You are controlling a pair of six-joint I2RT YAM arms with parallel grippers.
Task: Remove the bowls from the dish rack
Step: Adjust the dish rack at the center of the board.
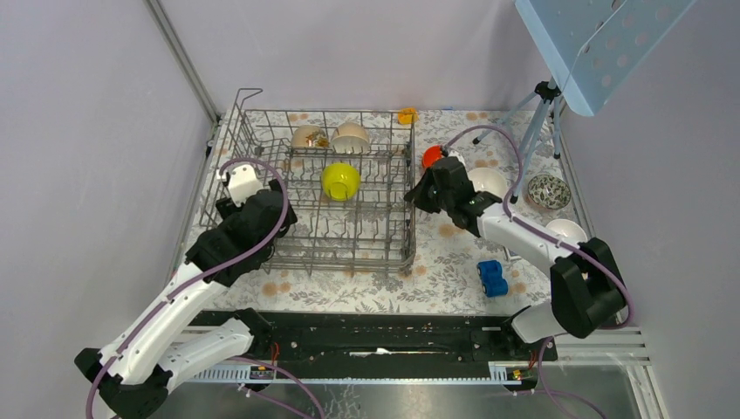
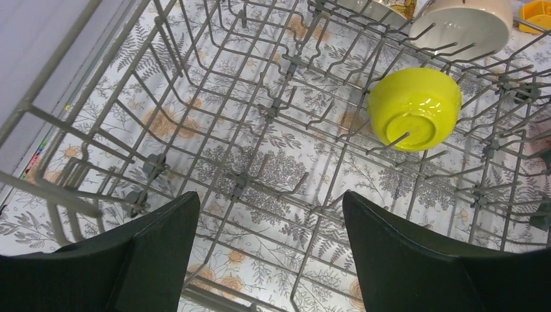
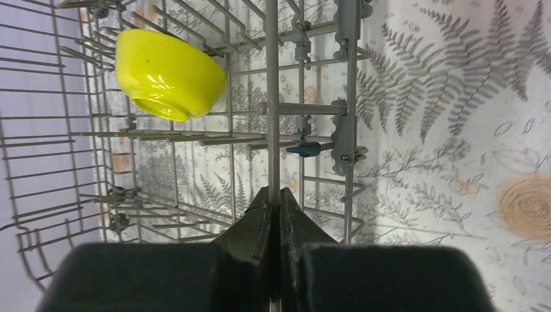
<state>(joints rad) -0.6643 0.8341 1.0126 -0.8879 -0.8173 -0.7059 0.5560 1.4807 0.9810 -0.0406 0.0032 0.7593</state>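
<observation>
While we are looking down from above, the dish rack [image 1: 349, 258] is sitting on the left half of the flowered table [image 1: 454, 262], holding a yellow-green bowl [image 1: 340, 180] near its middle and a beige bowl [image 1: 307, 137] beside a second beige bowl [image 1: 351, 136] at its far end. To its right, an orange-red bowl [image 1: 431, 156], a white bowl [image 1: 487, 181], a dark mottled bowl [image 1: 549, 189] and a nearer white bowl [image 1: 565, 231] are lying on the cloth, with a blue toy car [image 1: 493, 278] nearer still. Through the left wrist camera we are seeing the left gripper [image 2: 269, 201] hanging above the rack floor, fingers spread wide with nothing between them, and the yellow-green bowl resting bottom-up on tines farther right. Through the right wrist camera we are seeing the right gripper [image 3: 279, 195] pinching the top rail of the rack's right wall, fingers pressed together on it.
</observation>
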